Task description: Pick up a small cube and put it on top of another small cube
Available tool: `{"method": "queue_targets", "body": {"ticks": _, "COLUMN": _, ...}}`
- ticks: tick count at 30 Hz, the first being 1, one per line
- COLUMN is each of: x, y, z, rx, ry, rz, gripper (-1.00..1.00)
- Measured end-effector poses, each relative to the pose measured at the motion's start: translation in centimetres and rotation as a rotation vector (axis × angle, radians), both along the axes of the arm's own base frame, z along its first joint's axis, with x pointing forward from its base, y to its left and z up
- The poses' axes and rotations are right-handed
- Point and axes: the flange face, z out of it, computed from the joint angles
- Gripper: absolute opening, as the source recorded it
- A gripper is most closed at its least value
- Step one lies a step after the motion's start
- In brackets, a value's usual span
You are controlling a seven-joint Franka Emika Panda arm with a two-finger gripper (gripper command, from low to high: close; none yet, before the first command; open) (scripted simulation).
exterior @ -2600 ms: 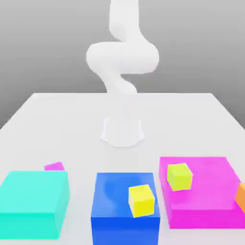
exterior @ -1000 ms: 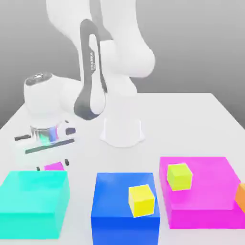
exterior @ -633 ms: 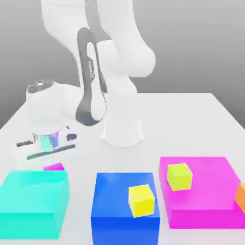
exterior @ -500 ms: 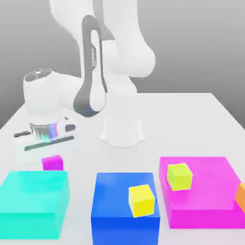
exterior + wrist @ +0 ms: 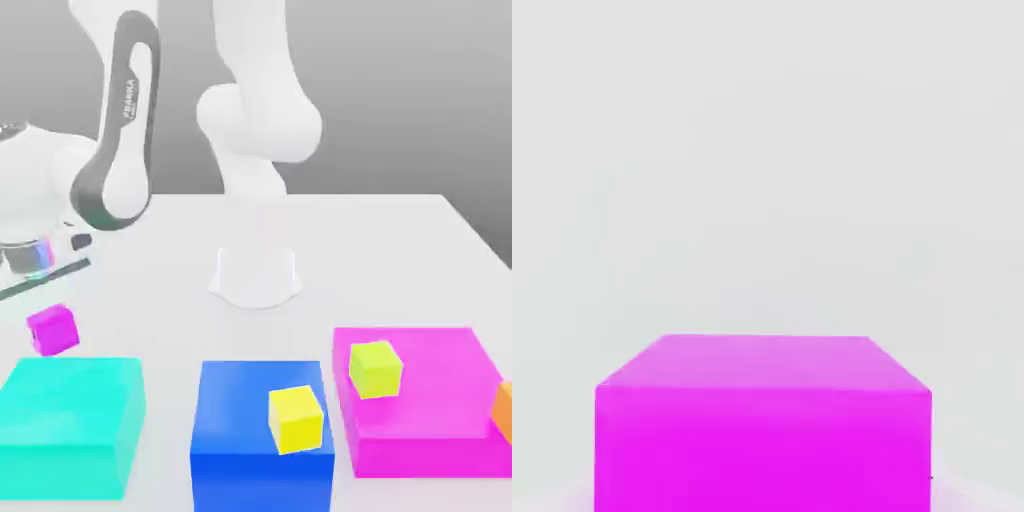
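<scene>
**Small cube lifted clear of the table**

The gripper (image 5: 45, 305) is clenched on the small cube (image 5: 53, 330), which hangs tilted in the air at the exterior view's left, above and just behind the far left corner of the cyan block (image 5: 70, 425). In the hand view the cube (image 5: 762, 420) sits close before the camera, with pale table behind it.

Half a second ago the cube was lower and nearer the middle, right at the cyan block's back edge (a second ago it still lay on the table between open fingers). Since then the hand has risen and swung toward the exterior view's left, and the arm's dark-striped link (image 5: 125, 130) has gone with it.

The rest has not moved: a yellow cube (image 5: 296, 418) on the blue block (image 5: 262, 440), a yellow-green cube (image 5: 376, 368) on the magenta block (image 5: 425, 400), an orange piece (image 5: 503, 410) at the right edge, the white base (image 5: 256, 275) mid-table.
</scene>
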Motion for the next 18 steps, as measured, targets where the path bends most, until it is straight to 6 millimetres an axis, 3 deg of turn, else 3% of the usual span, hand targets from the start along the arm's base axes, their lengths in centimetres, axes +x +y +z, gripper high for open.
{"method": "queue_targets", "body": {"ticks": 2, "x": -0.5, "y": -1.5, "z": -0.3, "rx": 0.01, "ry": 0.015, "rz": 0.054, "gripper": -1.0}}
{"method": "queue_targets", "body": {"ticks": 5, "x": 0.3, "y": -2.8, "z": -0.1, "rx": 0.026, "ry": 0.019, "rz": 0.171, "gripper": -1.0}}
{"method": "queue_targets", "body": {"ticks": 18, "x": 8.7, "y": -4.7, "z": 2.5, "rx": 0.109, "ry": -0.038, "rz": 0.784, "gripper": -1.0}}
